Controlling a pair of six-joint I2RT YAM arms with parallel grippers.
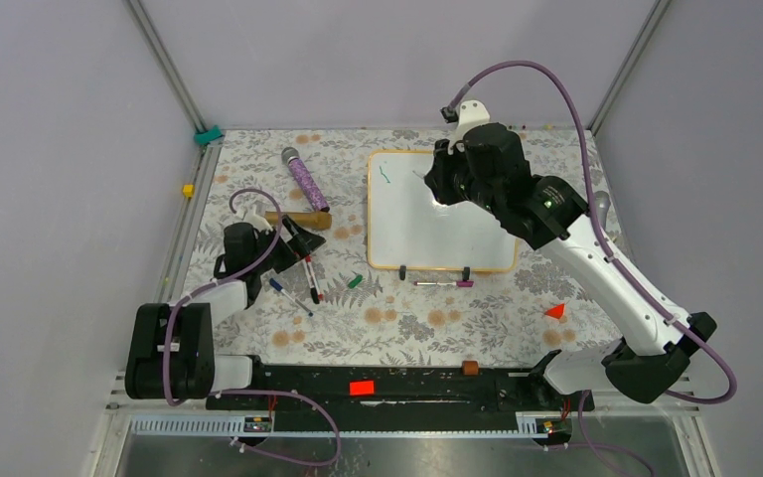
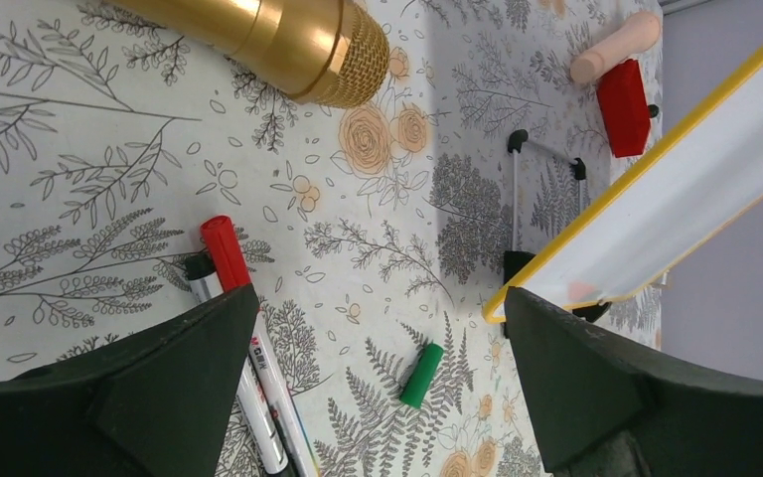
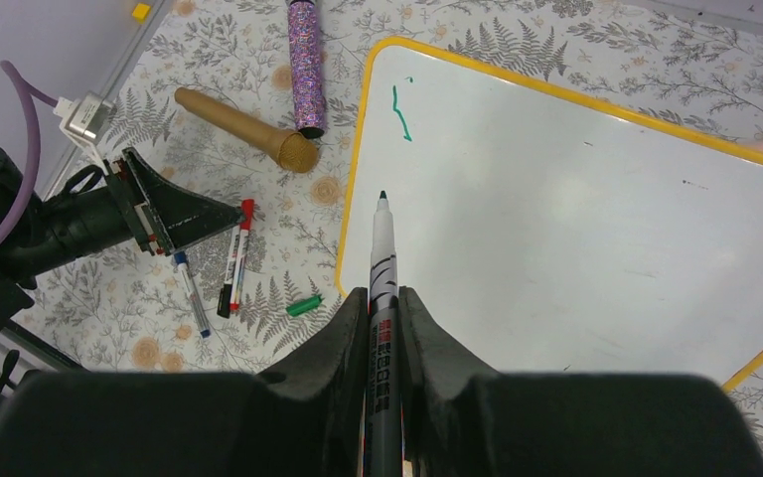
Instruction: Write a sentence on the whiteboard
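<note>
whiteboard (image 1: 427,238) flat mid-table, one green stroke (image 3: 401,111) at its 10 o'clock corner (the sentence barely begun), right gripper (image 3: 384,298) clamped on a green marker (image 3: 382,248) over the board, left gripper (image 2: 380,298) gaping wide and empty at the board's 9 o'clock

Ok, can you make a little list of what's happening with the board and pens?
Board: large white rectangular whiteboard, orange-tan frame
Writing: one small green marker squiggle near its far-left corner
Right pincer: shut on a white green-tipped marker
Left pincer: open, empty, over a red-capped pen
Cap: small green pen cap lying loose
</note>
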